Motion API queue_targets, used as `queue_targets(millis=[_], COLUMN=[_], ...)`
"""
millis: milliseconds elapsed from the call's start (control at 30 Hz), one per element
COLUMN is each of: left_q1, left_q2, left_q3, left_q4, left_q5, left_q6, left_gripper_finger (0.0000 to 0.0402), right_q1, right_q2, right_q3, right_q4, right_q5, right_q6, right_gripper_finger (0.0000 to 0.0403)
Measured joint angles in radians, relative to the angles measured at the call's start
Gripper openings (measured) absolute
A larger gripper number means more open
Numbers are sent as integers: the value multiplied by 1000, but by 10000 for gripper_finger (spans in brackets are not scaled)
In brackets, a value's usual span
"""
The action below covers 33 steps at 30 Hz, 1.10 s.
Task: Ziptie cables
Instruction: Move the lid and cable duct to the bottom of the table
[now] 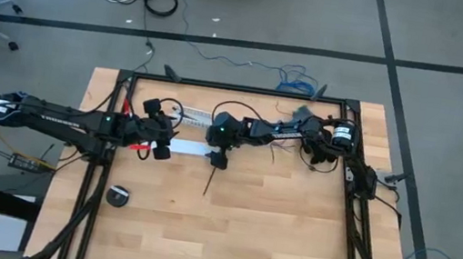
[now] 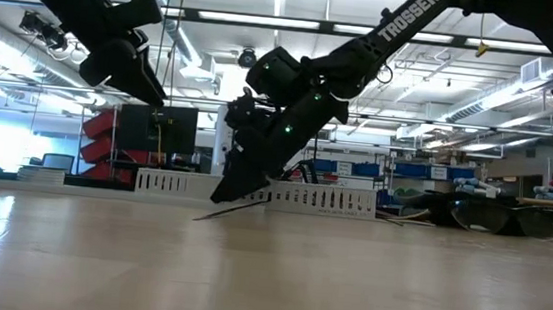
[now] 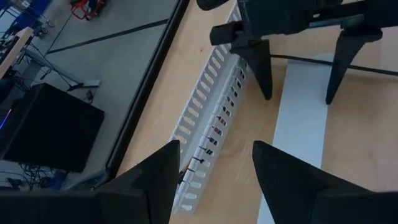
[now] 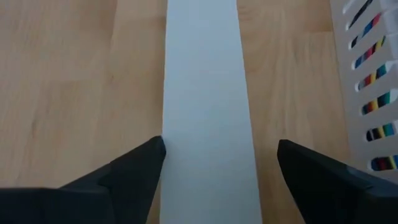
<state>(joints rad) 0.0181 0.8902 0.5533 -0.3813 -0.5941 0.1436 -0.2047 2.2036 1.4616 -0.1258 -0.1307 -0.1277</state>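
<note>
The ziptie (image 1: 210, 181) is a thin black strip on the wood, just near-side of my right gripper (image 1: 218, 157). In the low view the ziptie (image 2: 232, 209) slants up toward that gripper's fingers (image 2: 244, 187); I cannot tell whether they touch. My right gripper (image 4: 221, 146) is open, its fingers standing on either side of a flat white strip (image 4: 205, 93) with nothing between them. The cables (image 4: 373, 93) show as coloured wires through the slots of the white channel (image 3: 211, 118). My left gripper (image 3: 214, 149) hangs open above the channel's left end (image 1: 162, 147), holding nothing.
A flat white strip (image 1: 187, 148) lies between the two grippers, beside the slotted channel (image 1: 192, 116). A small black roll (image 1: 118, 195) sits near the table's left front. A black frame (image 1: 352, 212) borders the table. The near half is bare wood (image 1: 244, 232).
</note>
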Motion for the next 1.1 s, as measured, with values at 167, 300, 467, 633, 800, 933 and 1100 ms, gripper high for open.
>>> queue_targets(millis=[167,300,467,633,800,933,1100], left_q1=[1,2,2,2,2,2,2], left_q2=[0,0,0,0,0,0,0], left_q3=[0,0,0,0,0,0,0], left_q4=[-2,-4,-6,-10,-8,-7,-8], left_q5=[-3,-11,-11,-11,-24,-25,-26], left_q6=[7,9,8,9,11,11,12], left_gripper_finger=[198,198,198,198,198,198,198], right_q1=[34,46,48,48,48,49,65], right_q2=[1,1,-3,-22,-53,-93,-155], right_q3=[-2,-2,-2,-5,-7,-7,-7], right_q4=[-34,-37,-47,-71,-122,-218,-450], right_q5=[39,79,123,136,148,146,98], right_q6=[-14,-8,-1,-13,-16,0,28], right_gripper_finger=[305,305,286,234,182,157,131])
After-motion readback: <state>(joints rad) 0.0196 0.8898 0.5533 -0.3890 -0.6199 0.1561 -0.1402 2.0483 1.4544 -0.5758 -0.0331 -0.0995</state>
